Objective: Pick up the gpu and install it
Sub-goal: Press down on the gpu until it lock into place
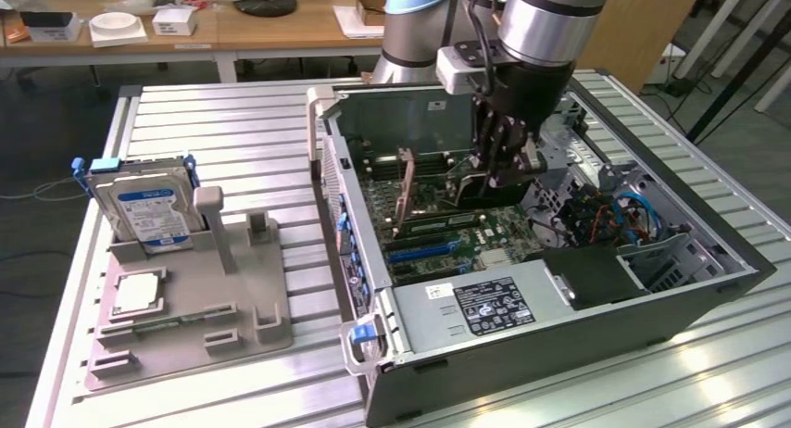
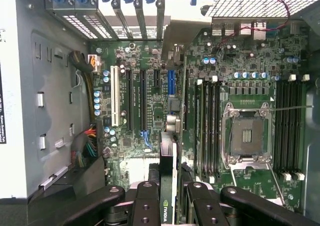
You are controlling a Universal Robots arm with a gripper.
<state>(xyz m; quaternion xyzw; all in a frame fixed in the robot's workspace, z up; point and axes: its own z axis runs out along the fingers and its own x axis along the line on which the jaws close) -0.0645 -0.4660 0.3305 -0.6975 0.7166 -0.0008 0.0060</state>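
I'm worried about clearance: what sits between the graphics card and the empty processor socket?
In the wrist view, a bank of long memory slots on the motherboard lies between the graphics card and the processor socket.

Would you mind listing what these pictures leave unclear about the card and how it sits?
- Exterior view: the gripper and arm hide most of the gpu inside the computer case.
- Wrist view: the gpu shows edge-on between the fingers, cut off by the picture's edge.
- Whether it has reached a slot cannot be told.
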